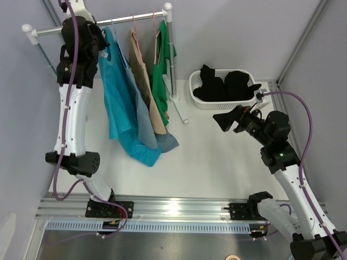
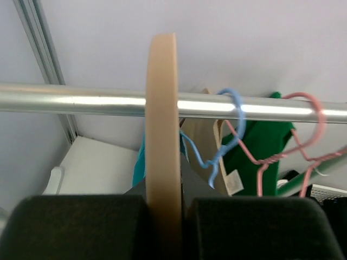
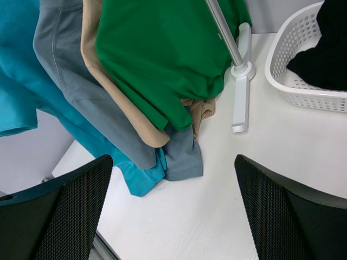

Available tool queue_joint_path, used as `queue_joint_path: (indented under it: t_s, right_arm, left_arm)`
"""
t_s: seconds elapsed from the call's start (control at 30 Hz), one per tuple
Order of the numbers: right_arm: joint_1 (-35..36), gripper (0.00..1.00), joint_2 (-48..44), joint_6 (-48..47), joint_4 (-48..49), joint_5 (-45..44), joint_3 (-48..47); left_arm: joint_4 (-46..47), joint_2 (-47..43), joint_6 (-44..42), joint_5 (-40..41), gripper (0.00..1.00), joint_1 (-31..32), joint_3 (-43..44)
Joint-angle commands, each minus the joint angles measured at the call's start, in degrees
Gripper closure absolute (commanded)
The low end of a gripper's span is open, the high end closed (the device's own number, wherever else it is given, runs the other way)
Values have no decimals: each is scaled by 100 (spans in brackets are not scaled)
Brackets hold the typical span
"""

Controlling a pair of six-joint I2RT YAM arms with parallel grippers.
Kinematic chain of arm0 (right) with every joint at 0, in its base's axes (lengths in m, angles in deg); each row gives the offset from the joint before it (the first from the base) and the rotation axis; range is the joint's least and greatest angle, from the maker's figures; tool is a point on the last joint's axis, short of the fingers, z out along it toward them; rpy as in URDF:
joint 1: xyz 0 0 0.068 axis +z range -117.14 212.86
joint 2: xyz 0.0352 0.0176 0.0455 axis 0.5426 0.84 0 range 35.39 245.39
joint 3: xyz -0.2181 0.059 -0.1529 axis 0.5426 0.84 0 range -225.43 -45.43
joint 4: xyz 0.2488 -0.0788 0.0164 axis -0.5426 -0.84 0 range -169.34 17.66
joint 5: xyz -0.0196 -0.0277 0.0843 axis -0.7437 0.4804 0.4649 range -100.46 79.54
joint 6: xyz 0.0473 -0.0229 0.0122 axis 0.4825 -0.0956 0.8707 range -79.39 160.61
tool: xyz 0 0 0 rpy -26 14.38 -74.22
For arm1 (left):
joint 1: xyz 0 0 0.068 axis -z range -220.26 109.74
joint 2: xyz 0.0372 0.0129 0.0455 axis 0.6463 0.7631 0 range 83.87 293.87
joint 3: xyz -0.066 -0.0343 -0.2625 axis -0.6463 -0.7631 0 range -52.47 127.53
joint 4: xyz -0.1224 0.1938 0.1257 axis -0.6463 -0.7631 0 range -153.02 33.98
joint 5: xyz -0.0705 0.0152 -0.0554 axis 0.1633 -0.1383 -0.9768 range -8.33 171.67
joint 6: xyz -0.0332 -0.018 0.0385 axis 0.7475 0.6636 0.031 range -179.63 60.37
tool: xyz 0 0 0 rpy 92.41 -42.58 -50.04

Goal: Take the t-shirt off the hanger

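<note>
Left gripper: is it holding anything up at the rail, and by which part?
Yes. The left gripper is shut on the tan hanger, clamping its hook just below the rail.

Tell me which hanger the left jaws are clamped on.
The flat tan hanger, its hook pinched between the left jaws. The blue wire hanger and pink wire hanger hang untouched beside it.

Bright, even light; glare on the rail (image 2: 97, 102), nearby hanger (image 2: 161, 135) blurred

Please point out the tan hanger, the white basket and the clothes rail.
tan hanger (image 2: 161, 141), left wrist view, its hook
white basket (image 3: 284, 67), right wrist view, side wall
clothes rail (image 2: 81, 103), left wrist view, bare left part
</note>
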Motion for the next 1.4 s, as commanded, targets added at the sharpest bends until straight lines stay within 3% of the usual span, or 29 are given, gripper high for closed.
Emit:
queue_joint_path:
  t_s: [0.0, 0.17, 0.27, 0.33, 0.43, 0.53, 0.77, 1.07, 1.13, 1.2, 1.3, 1.33, 1.37]
  right_arm:
    - [22, 1, 109, -170, 80, 348, -116]
    - [22, 1, 522, -337, 291, 752, -352]
    - [110, 1, 935, -381, 554, 1806, -695]
    - [573, 0, 1076, -697, 590, 2254, -967]
    - [1407, 1, 1146, -1136, 477, 2160, -1257]
    - [2233, 1, 1419, -1584, 19, 1826, -1811]
    - [3746, 1, 1788, -2209, 247, 1221, -1988]
    - [4583, 2, 2728, -2684, 757, 403, -2400]
    - [4733, 10, 3035, -2772, 757, 44, -2611]
    - [4733, 11, 3194, -2764, 766, -2, -2717]
    - [4760, 59, 3291, -2667, 933, -134, -2814]
    - [4794, 100, 3291, -2649, 863, -161, -2840]
    - [4812, 100, 3196, -2658, 567, -178, -2858]
  left_arm:
    - [487, -655, -453, 766, 99, 344, 321]
    - [654, -1182, -849, 2181, 99, 1152, -382]
    - [373, -1542, -631, 2900, 99, 1582, -646]
    - [337, -1753, -586, 3314, 99, 1786, -918]
    - [302, -1868, -489, 4001, 99, 2085, -1234]
    - [75, -1772, -384, 4239, 99, 2165, -1323]
    - [-812, -1324, 169, 4380, 99, 2235, -1139]
    - [-1086, -1104, 486, 4310, 99, 2428, -1103]
    - [-1078, -1165, 539, 4283, 99, 2472, -1208]
    - [-973, -1218, 530, 4309, 99, 2542, -1331]
    - [-788, -1358, 504, 4371, 99, 2569, -1613]
    - [-553, -1394, 391, 4397, 99, 2569, -1874]
    - [-411, -1464, 294, 4432, 99, 2560, -1955]
